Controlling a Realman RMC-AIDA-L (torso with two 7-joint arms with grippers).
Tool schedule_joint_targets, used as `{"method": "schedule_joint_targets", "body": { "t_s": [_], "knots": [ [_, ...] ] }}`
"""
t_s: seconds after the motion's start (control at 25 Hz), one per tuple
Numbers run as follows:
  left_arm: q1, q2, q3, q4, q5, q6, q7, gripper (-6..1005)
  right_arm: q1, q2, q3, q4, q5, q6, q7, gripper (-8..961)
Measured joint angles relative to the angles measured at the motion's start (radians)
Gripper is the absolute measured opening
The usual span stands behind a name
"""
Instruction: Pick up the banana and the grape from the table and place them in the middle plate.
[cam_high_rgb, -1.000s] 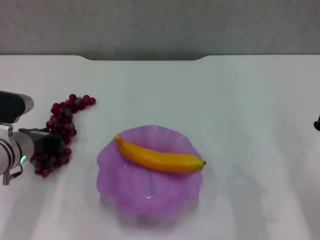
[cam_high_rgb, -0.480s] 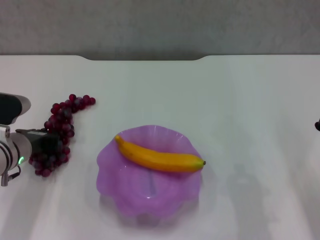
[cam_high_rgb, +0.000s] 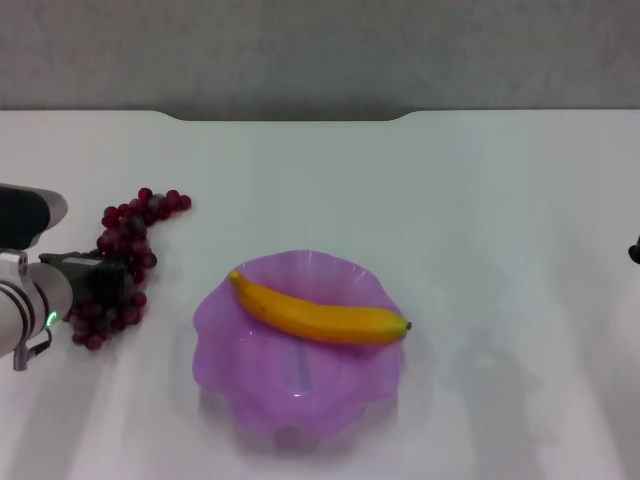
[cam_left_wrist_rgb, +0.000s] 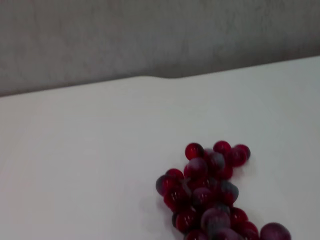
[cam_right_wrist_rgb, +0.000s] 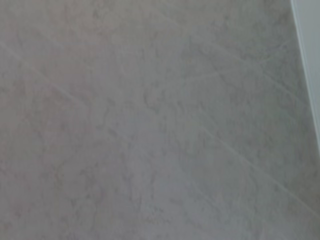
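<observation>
The banana (cam_high_rgb: 320, 315) lies across the far half of the purple middle plate (cam_high_rgb: 250, 390), its greenish tip pointing right. On the table (cam_high_rgb: 480, 200) to the plate's left lies the grape (cam_high_rgb: 135, 225), a long dark red bunch. My left gripper (cam_high_rgb: 100, 285) sits on the near end of that bunch, its dark fingers closed into the berries. The left wrist view shows the far end of the grape (cam_left_wrist_rgb: 210, 195) on the white top. Only a dark sliver of my right gripper (cam_high_rgb: 634, 252) shows at the right edge, far from the plate.
The table's grey back edge (cam_high_rgb: 290, 115) runs across the far side. The right wrist view shows a grey surface and a white strip at the right edge.
My left gripper has risen slightly, and the near end of the grape bunch has moved with it. The banana and plate have not moved.
</observation>
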Motion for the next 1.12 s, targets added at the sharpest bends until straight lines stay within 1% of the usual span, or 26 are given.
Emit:
{"method": "schedule_joint_targets", "body": {
  "t_s": [0.24,0.44,0.56,0.76,1.12],
  "knots": [
    [0.015,-0.001,0.004,-0.022,-0.004,0.016,-0.004,203,0.000,0.000,0.000,0.000,0.000,0.000,0.001,-1],
    [0.033,0.000,0.018,-0.037,-0.040,0.070,-0.005,201,0.000,0.000,0.000,0.003,0.000,0.000,0.001,-1],
    [0.035,0.001,0.039,-0.038,-0.068,0.100,-0.004,200,0.001,0.000,0.000,0.006,0.000,0.000,0.001,-1],
    [0.035,0.003,0.044,-0.049,-0.092,0.150,-0.006,198,0.005,0.004,0.000,0.015,-0.006,0.000,0.012,-1],
    [0.044,0.001,0.045,-0.100,-0.096,0.180,-0.006,194,0.007,0.005,-0.001,0.026,-0.011,0.000,0.025,-1]
  ]
}}
